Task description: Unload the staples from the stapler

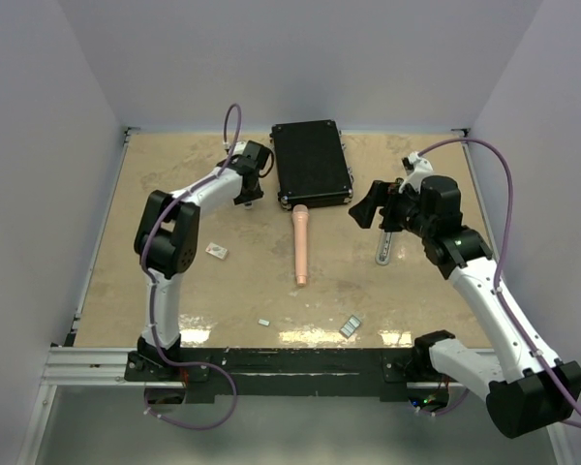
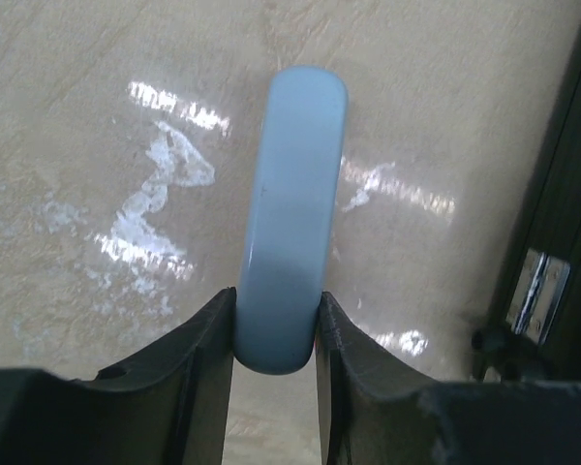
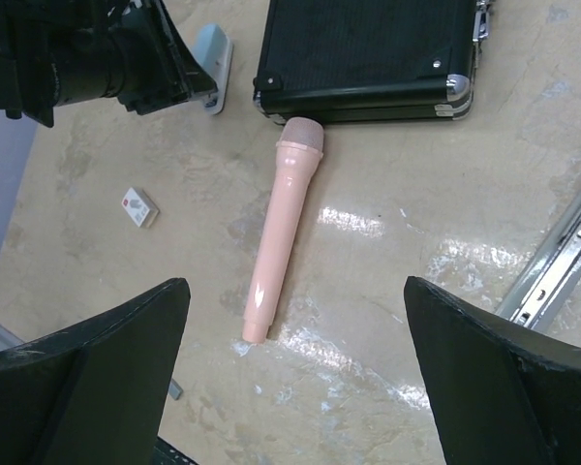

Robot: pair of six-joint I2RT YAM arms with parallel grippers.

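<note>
My left gripper (image 2: pixel 276 305) is shut on a pale blue stapler (image 2: pixel 292 213), one finger pressing each side of its rounded end just above the table. From above, that gripper (image 1: pixel 249 189) is at the back, left of the black case. Small grey staples (image 1: pixel 351 326) lie near the front edge, with another strip (image 1: pixel 264 322) to their left; one strip of staples (image 3: pixel 174 389) shows by my right gripper's left finger. My right gripper (image 3: pixel 292 286) hangs wide open and empty above the table, right of centre (image 1: pixel 385 205).
A black case (image 1: pixel 312 163) lies at the back centre. A pink handle-shaped object (image 1: pixel 300 245) lies in front of it. A small white card (image 1: pixel 216 252) with red marks is to the left, and a silvery metal rail (image 1: pixel 384 250) lies under the right arm.
</note>
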